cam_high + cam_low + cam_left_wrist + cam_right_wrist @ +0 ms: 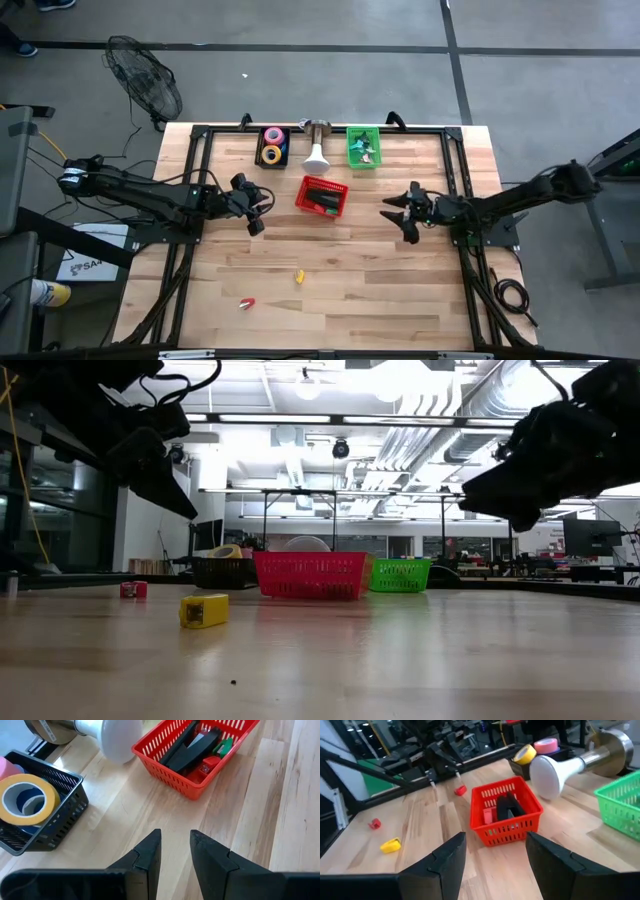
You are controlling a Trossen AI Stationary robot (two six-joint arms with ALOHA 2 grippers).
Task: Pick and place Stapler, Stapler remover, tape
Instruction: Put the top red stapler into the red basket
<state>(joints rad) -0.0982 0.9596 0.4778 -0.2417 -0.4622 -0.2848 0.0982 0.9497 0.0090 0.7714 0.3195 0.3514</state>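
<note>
Black staplers (192, 745) lie in the red basket (322, 195) at mid-table, with small red and green pieces beside them. Rolls of tape, yellow (25, 800) and pink (546, 745), sit in the black basket (272, 146) at the far edge. The green basket (363, 146) holds small dark and green pieces. A small yellow piece (299, 277) and a small red piece (246, 302) lie loose on the near table. My left gripper (260, 208) hovers left of the red basket, open by a narrow gap. My right gripper (400, 215) hovers right of it, open about halfway. Both hold nothing.
A white-headed lamp-like object (316, 150) on a metal base lies between the black and green baskets. A black frame (200, 135) borders the table's far and side edges. Bare wood (400, 290) spreads across the near half, around the two loose pieces.
</note>
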